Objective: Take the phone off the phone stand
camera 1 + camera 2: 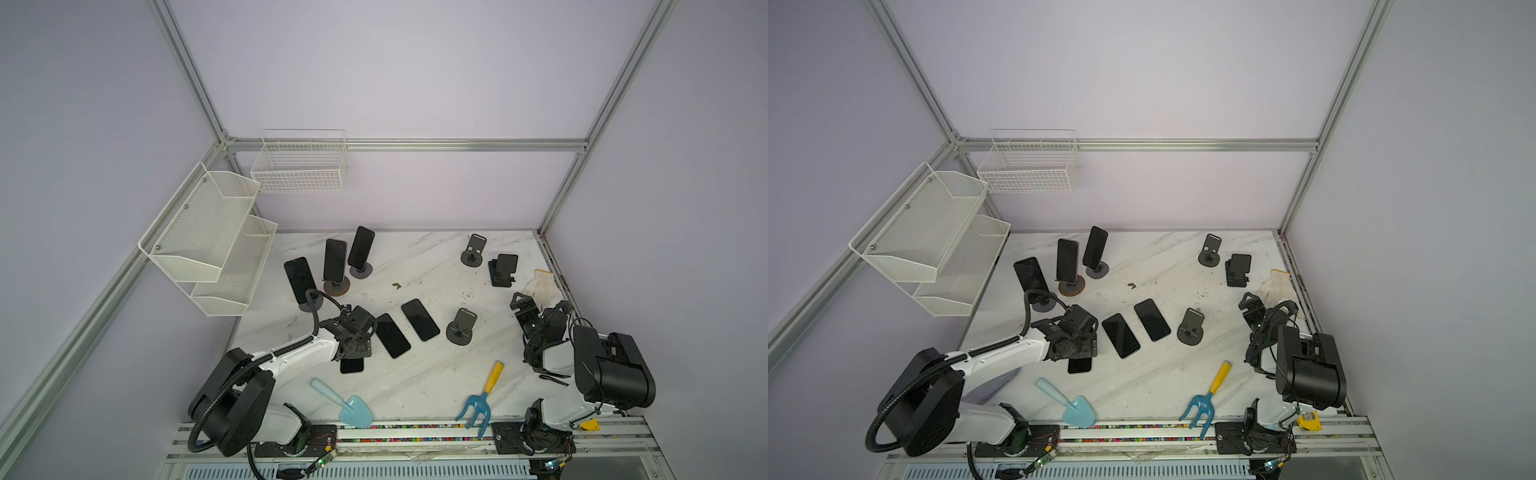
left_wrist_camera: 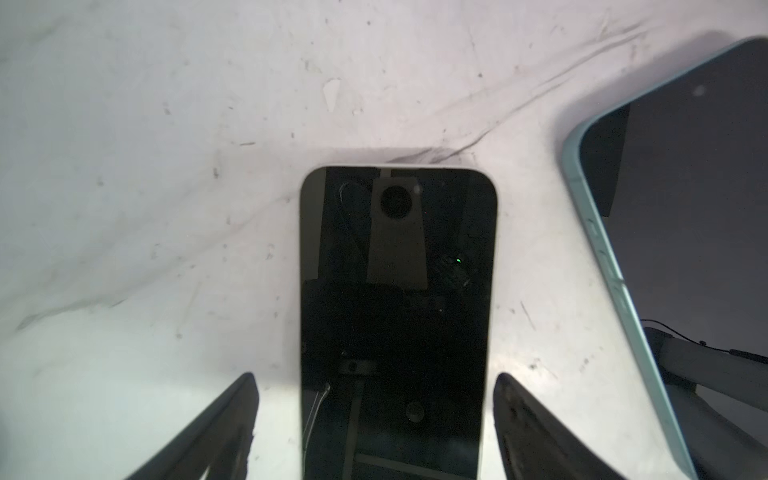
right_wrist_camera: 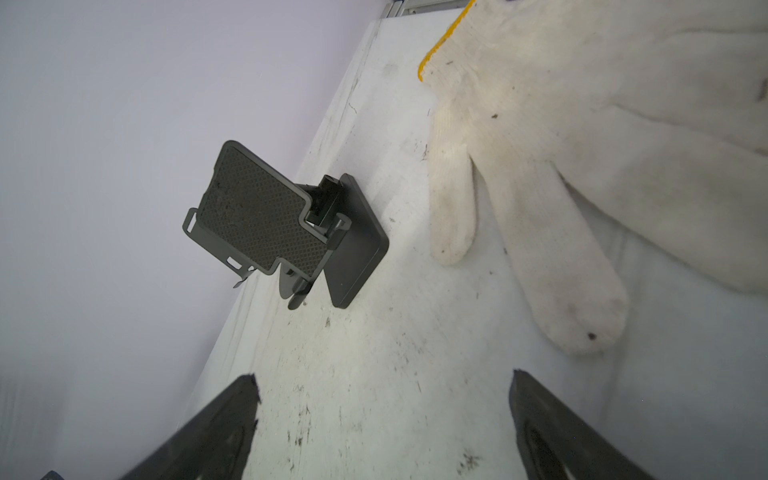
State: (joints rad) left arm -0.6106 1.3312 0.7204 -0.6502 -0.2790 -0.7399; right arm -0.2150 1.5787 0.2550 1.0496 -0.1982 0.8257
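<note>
White arms (image 1: 299,355), blk joints (image 1: 232,399), ribbed blk cables (image 1: 315,316)

A black-screened phone (image 2: 397,316) with a pale rim lay flat, face up, on the marbled desk (image 2: 166,208), a blue-edged phone (image 2: 685,249) just beside it. Farther back, a third phone (image 1: 335,260) leaned upright in its round-based phone stand (image 1: 337,287); an empty stand (image 1: 461,327) stood well apart.

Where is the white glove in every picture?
In a top view: glove far right, mid-height.
In a top view: glove, same spot.
Left wrist: not in it.
Right wrist: glove big, close up.
Shared landmark: square stand beside it.
</note>
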